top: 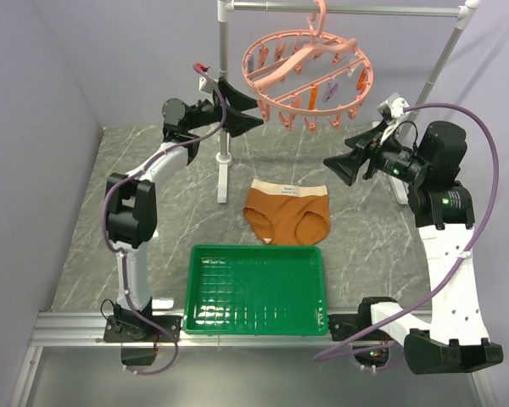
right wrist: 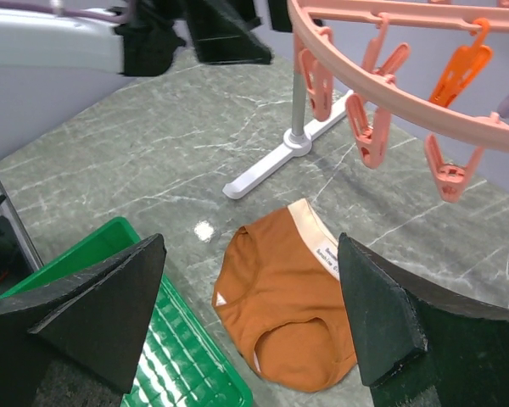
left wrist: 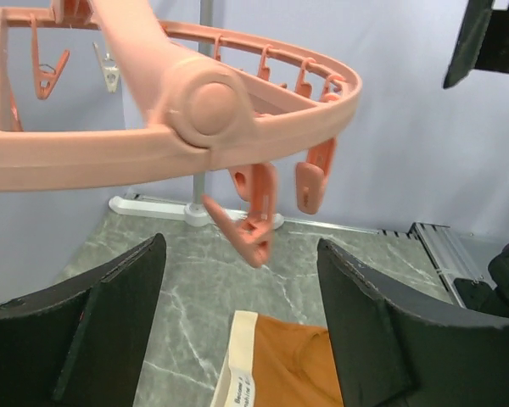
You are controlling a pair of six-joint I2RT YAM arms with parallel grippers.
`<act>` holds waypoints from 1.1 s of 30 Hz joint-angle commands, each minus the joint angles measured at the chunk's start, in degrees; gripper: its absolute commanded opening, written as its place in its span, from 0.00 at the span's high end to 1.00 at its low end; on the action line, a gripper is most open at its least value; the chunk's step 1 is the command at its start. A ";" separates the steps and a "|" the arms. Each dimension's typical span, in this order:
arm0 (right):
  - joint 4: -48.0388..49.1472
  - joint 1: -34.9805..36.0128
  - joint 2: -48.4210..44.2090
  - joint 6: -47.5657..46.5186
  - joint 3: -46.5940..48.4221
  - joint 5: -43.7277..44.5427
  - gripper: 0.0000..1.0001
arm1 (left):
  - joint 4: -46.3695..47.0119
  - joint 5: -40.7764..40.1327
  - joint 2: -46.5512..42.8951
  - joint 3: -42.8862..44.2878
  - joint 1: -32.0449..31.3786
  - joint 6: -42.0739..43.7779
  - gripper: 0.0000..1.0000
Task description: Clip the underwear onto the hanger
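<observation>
Hovering at the left, my left end effector (top: 240, 108) has its fingers spread wide apart with nothing between them, raised off the surface (top: 365, 237) just beside the left rim of the hanger (top: 253, 80). Its wrist view looks up under the pink ring, where a pink clothespin (left wrist: 250, 229) dangles in the gap between the two fingers, touching neither. The hanger hangs by its hook from the grey rack (top: 365, 10). Below it, the underwear (top: 287, 216) lies flat on the surface, waistband toward the rack, clipped to nothing, just behind the green tray (top: 254, 248). At the right, my right end effector (top: 339, 151) is likewise spread apart and empty, near the ring's right side, well above the underwear.
</observation>
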 commanded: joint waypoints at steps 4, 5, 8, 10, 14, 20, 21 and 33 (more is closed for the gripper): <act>0.24 1.48 0.59 -2.21 2.16 2.10 0.11 | 14.00 0.84 6.09 8.78 -0.47 -12.41 0.23; 0.33 1.57 0.77 -2.21 2.68 2.27 0.11 | 15.66 1.28 6.45 9.04 -0.56 -14.16 0.24; 0.42 1.66 2.17 -2.21 4.09 2.10 0.11 | 18.31 1.90 6.81 7.82 -1.18 -16.19 0.24; 0.33 1.75 2.70 -2.12 4.53 1.93 0.11 | 18.05 1.72 6.20 6.68 -1.61 -15.41 0.23; 0.33 2.10 2.79 -2.04 4.88 1.84 0.11 | 17.17 0.76 6.10 5.61 -2.23 -13.91 0.23; 1.30 2.62 2.88 -0.46 4.80 1.66 0.11 | 18.58 0.67 8.39 8.34 -2.76 -17.07 0.31; 1.82 2.71 2.88 -0.10 4.88 1.57 0.11 | 18.58 0.58 8.22 8.17 -2.85 -17.16 0.33; 8.15 7.46 3.76 6.31 3.83 4.99 0.14 | 16.03 -1.88 3.74 1.84 -3.11 -14.09 0.65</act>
